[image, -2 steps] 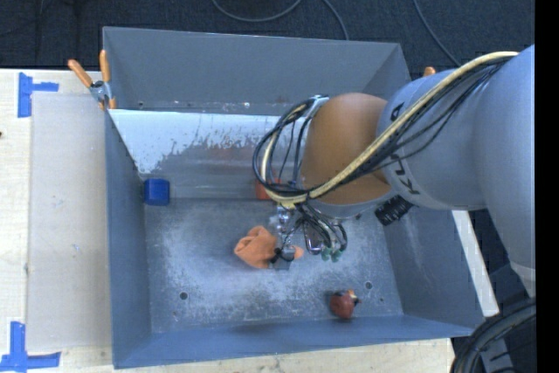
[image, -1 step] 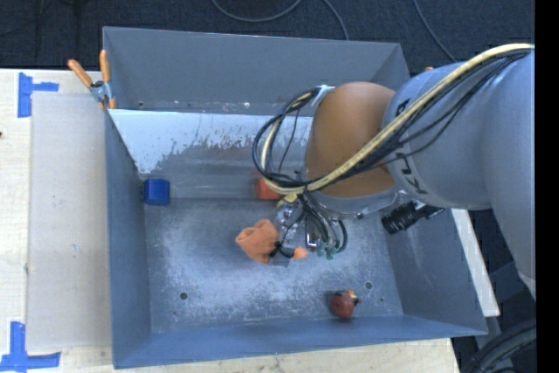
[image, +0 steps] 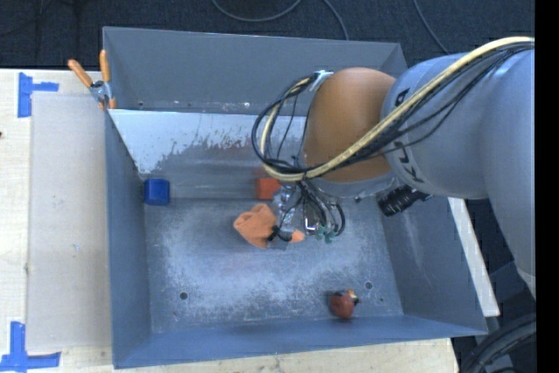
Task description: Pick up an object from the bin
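Orange lump (image: 253, 225), soft-looking and crumpled, lies on the floor of the grey bin (image: 210, 310), a little left of the frame's centre. The arm (image: 454, 127) comes in from the right of the frame, with its orange wrist cover (image: 349, 122) and looped cables (image: 279, 127) hanging over the middle of the bin. Below the cover the jaws point down just to the right of the lump, at or very near its right edge. Whether they are wide or narrow cannot be told, as wires and metal parts crowd that spot. A small orange piece (image: 298, 235) shows right at the jaws' tip. An orange-red block (image: 267, 186) sits just above the lump, near the back wall. A blue cube (image: 157, 191) rests well apart at the left, and a red-brown rounded thing (image: 342, 303) lies near the lower right wall.
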`<action>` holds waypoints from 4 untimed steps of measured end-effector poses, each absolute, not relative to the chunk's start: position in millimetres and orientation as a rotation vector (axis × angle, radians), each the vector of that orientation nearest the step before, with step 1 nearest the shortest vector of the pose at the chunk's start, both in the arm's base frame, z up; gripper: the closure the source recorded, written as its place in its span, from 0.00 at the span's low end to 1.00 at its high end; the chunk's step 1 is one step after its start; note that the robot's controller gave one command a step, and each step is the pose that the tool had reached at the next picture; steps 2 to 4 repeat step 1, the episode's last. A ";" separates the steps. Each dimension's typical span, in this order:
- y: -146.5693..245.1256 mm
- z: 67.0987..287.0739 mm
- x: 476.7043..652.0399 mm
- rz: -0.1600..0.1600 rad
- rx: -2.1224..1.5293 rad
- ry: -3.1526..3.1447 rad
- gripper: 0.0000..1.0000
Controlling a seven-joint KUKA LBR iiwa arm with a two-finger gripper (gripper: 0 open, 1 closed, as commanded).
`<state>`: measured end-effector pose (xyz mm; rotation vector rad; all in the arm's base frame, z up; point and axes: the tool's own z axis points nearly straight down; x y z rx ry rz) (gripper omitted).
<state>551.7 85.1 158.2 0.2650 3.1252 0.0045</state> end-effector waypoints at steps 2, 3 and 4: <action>85.9 144.4 551.1 -0.001 0.258 3.135 1.00; 85.9 144.4 551.1 -0.001 0.258 3.135 1.00; 85.9 144.4 551.1 -0.001 0.258 3.135 1.00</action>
